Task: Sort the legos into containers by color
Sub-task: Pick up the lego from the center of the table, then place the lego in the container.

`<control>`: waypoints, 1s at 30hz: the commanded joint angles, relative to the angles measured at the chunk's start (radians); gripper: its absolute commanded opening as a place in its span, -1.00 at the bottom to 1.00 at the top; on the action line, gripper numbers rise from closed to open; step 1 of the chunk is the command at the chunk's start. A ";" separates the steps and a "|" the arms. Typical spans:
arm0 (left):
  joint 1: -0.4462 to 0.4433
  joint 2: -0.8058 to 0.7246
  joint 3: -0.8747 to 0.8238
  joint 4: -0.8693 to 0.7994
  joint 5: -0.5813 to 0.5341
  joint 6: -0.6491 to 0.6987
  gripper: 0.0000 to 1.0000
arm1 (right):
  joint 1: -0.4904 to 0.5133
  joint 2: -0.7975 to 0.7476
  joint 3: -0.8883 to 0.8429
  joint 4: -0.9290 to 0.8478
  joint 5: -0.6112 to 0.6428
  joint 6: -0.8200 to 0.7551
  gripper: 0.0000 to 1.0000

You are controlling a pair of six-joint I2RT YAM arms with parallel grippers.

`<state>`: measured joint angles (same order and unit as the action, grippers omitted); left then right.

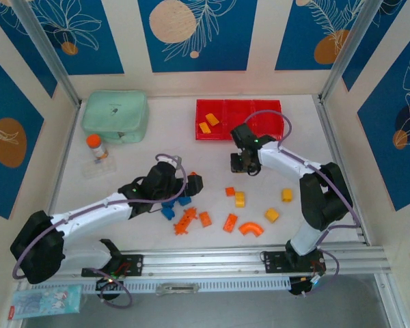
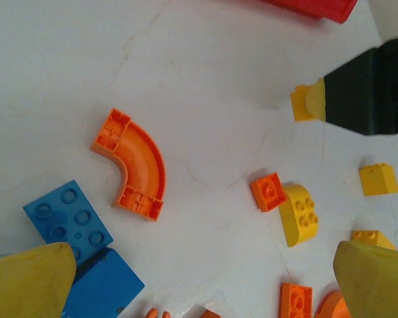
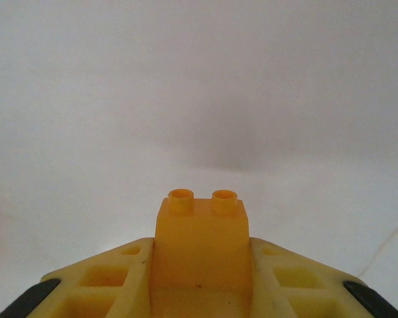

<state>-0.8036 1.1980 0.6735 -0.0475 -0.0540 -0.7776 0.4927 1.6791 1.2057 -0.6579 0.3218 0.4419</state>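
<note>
Between the fingers of my right gripper (image 3: 199, 265) a yellow brick (image 3: 199, 218) sits clamped, studs pointing away, with bare table (image 3: 199, 79) beyond it. My left gripper (image 2: 199, 285) stands spread wide, grasping nothing. Blue bricks (image 2: 69, 222) lie beside one fingertip (image 2: 26, 278), and an orange arch (image 2: 136, 162) is just ahead of them. Ahead of the gap a small orange brick (image 2: 268, 191) touches a rounded yellow brick (image 2: 300, 213). Farthest out sit the red containers (image 1: 260, 113).

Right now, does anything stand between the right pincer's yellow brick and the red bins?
Nothing visible does. The right pincer holds the yellow brick just short of the red bins, over bare table; the loose bricks lie on its other side.
</note>
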 commanded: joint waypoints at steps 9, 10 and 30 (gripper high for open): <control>0.133 -0.027 0.090 -0.097 0.049 0.092 0.99 | 0.026 0.295 0.425 0.124 -0.003 -0.070 -0.33; 0.146 -0.023 0.093 -0.095 0.062 0.095 0.99 | 0.023 0.335 0.487 0.105 0.006 -0.074 -0.33; 0.256 -0.008 0.119 -0.113 0.154 0.119 0.99 | 0.024 0.577 0.898 0.000 0.018 -0.129 0.26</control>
<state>-0.5564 1.1893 0.7521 -0.1436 0.0643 -0.6720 0.4934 2.3703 2.1647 -0.6491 0.3664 0.3202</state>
